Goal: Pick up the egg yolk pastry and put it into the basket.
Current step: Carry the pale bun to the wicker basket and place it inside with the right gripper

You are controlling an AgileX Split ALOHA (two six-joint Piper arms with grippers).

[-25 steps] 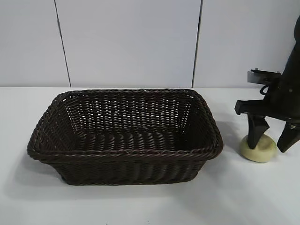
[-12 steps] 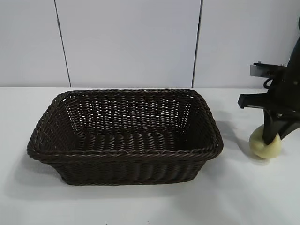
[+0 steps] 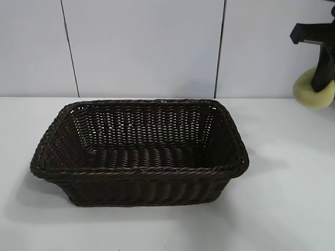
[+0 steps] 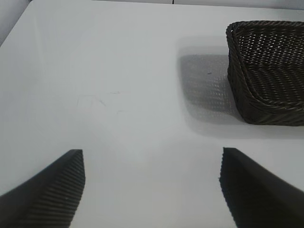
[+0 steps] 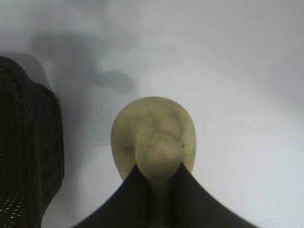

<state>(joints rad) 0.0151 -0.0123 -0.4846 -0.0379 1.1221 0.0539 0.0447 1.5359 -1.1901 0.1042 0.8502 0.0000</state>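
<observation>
The white table (image 3: pixel 282 209) is bearing the dark wicker basket (image 3: pixel 138 170). The left gripper (image 4: pixel 152 185) is hovering over bare tabletop, jaws wide. High to the basket's right, the right gripper (image 3: pixel 323 78) is pinching the egg yolk pastry (image 3: pixel 313 94) clear of the table.

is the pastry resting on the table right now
No, the right gripper holds the egg yolk pastry pinched in the air, well above the table and off to the side of the basket.
</observation>
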